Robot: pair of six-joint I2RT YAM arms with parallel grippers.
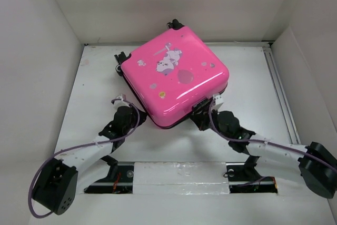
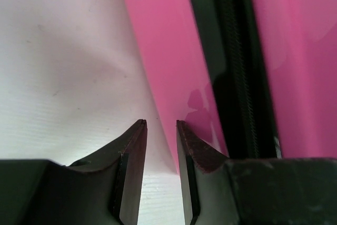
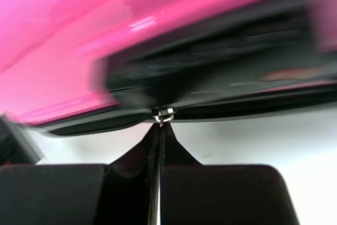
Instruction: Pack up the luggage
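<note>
Top external: both arm bases sit at the near edge of the white table (image 1: 89,77), on either side of a white strip (image 1: 181,175). Each arm reaches forward and inward toward the near side of the luggage (image 1: 176,77).

Left wrist: left gripper (image 2: 161,126) is low over the table. Its fingers (image 2: 134,146) are slightly spread, with a narrow gap and nothing between them. The right-hand fingertip is just in front of the pink shell's lower edge; contact cannot be told. A black zipper band (image 2: 231,51) runs up the shell beyond the tips.

Right wrist: right gripper (image 3: 159,127) has its fingers pressed together, only a thin seam between them. A small silvery metal pull (image 3: 164,115) sits right at the tips and looks nipped there. It hangs from the black seam of the case. This view is blurred, so no finer detail can be read.

Luggage: closed, lying flat on the table, roughly mid-table and turned diagonally, one corner toward the arms. The printed shell faces up; the cartoon animal print (image 1: 167,61) is near the middle of the lid. The left gripper is at the near-left edge, the right gripper at the near-right edge.

Far side: black wheels (image 1: 175,23) stick out from the far corners, close to the white back wall (image 1: 168,3).
</note>
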